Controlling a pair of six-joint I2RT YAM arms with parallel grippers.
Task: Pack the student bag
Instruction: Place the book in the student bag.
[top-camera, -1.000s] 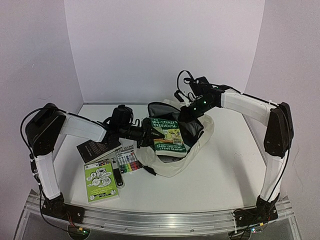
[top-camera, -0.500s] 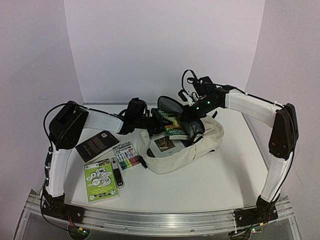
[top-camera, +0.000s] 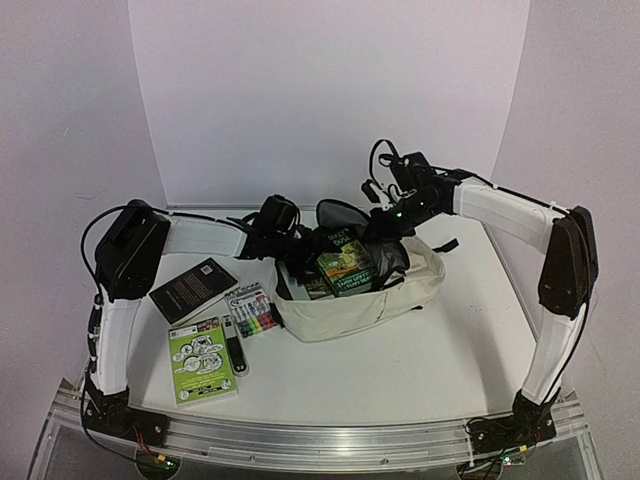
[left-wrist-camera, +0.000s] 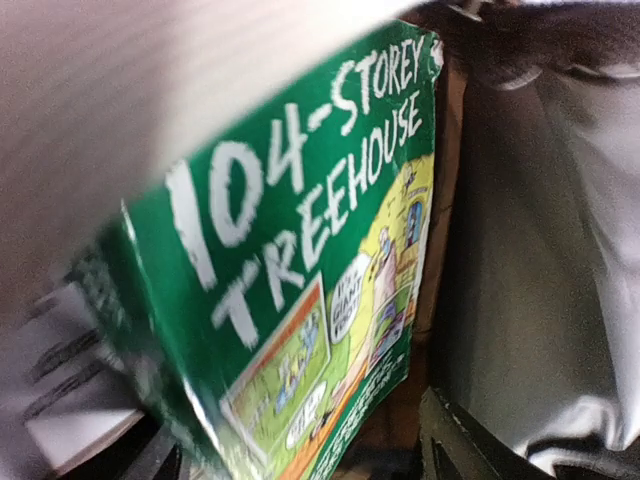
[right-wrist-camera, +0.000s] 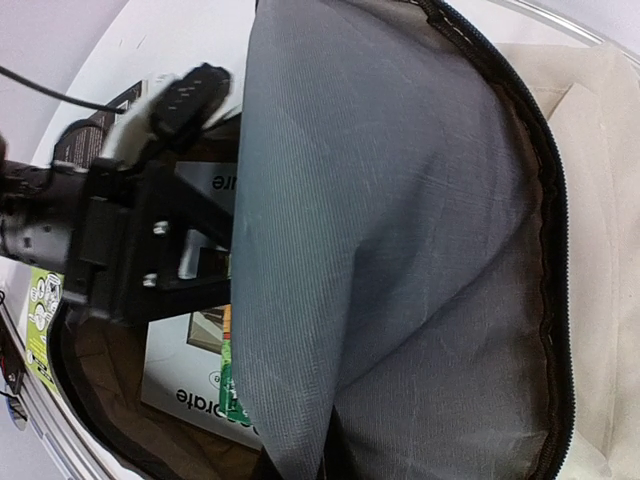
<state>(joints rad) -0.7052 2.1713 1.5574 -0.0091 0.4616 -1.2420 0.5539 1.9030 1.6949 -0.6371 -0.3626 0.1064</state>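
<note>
The student bag (top-camera: 385, 300) lies in the middle of the table, cream with a dark grey lining (right-wrist-camera: 400, 220). Its mouth faces up and to the left. A green "104-Storey Treehouse" book (top-camera: 345, 268) stands tilted inside the mouth. It fills the left wrist view (left-wrist-camera: 300, 270) and rests on a white book (right-wrist-camera: 185, 395). My left gripper (top-camera: 302, 246) is at the mouth's left edge with its jaws open; one dark finger (left-wrist-camera: 455, 440) stands clear of the book. My right gripper (top-camera: 384, 227) is shut on the bag's upper flap and holds it up. Its fingers are hidden by the fabric.
On the table left of the bag lie a black booklet (top-camera: 195, 288), a pack of coloured markers (top-camera: 252, 313) and a green booklet (top-camera: 202, 360) with a small black item (top-camera: 233, 352) beside it. White walls stand close behind and at both sides.
My left gripper carried the green book from above the bag's front into its mouth, then its jaws opened. The right gripper kept holding the flap up.
</note>
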